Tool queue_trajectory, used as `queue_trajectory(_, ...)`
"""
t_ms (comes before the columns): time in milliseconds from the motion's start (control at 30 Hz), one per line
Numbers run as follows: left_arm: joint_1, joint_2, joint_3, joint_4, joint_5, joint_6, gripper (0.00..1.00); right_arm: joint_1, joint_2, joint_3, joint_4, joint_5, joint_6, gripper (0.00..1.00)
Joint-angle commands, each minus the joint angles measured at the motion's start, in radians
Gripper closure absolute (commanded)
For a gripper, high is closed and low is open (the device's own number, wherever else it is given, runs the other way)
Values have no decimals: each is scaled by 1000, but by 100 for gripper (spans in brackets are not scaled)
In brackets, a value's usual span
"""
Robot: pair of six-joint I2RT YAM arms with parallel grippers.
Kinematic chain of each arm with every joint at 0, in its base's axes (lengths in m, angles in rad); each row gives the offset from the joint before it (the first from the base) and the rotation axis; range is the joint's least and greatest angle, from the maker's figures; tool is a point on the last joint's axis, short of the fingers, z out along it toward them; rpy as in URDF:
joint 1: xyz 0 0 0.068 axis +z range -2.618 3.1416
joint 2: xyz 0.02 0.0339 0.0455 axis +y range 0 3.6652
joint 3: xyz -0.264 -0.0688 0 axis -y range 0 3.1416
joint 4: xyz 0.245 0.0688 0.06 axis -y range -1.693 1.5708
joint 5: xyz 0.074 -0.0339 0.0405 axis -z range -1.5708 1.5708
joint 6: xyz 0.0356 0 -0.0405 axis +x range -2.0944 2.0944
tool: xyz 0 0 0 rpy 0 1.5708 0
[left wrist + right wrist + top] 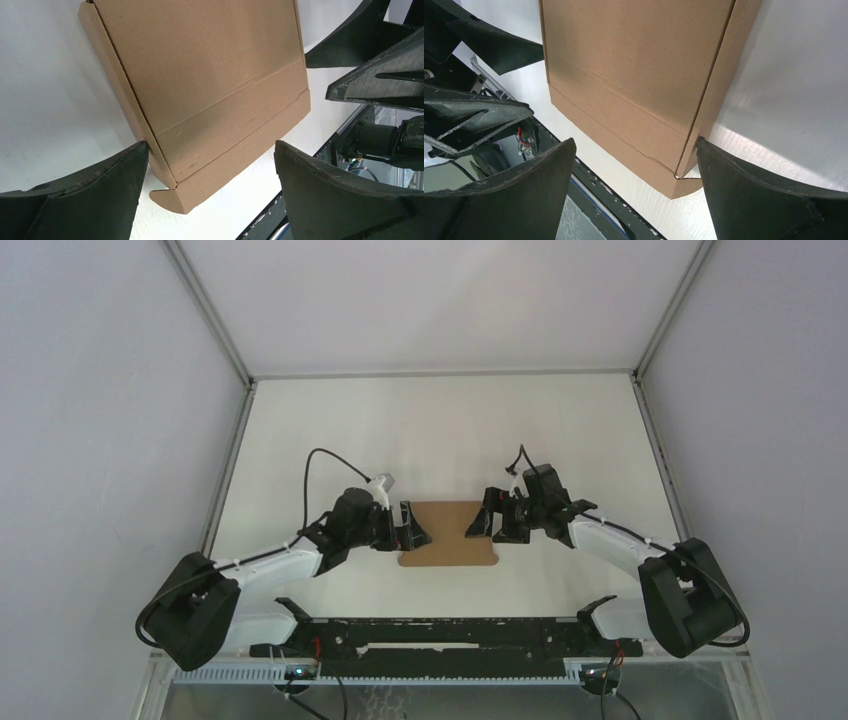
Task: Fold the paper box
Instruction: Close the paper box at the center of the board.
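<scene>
The paper box (449,532) is a flat brown cardboard mailer lying on the white table between both arms. Its creased top and near flap fill the left wrist view (200,85) and the right wrist view (634,75). My left gripper (414,526) stands open at the box's left edge, its fingers (90,195) wide apart with only the box's near left corner between them. My right gripper (484,519) stands open at the box's right edge, one finger (754,195) next to the box's near right corner. Neither gripper holds anything.
The white table (440,430) stretches behind the box to grey walls. A black rail (440,635) with the arm bases runs along the near edge. The metal frame posts (225,495) border the table left and right.
</scene>
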Motion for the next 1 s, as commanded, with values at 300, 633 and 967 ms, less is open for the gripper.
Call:
queue_trajectory(300,-6,1,-20,62,37,-22,0,30,12,2,30,-10,-6,0)
queue_trajectory(633,-7,-110,9,-28,41,-22,0,34,-73,3,11,-57,22,0)
queue_trajectory(967,-8,-200,36,-96,46,-33,0,39,-161,34,-40,-91,46,0)
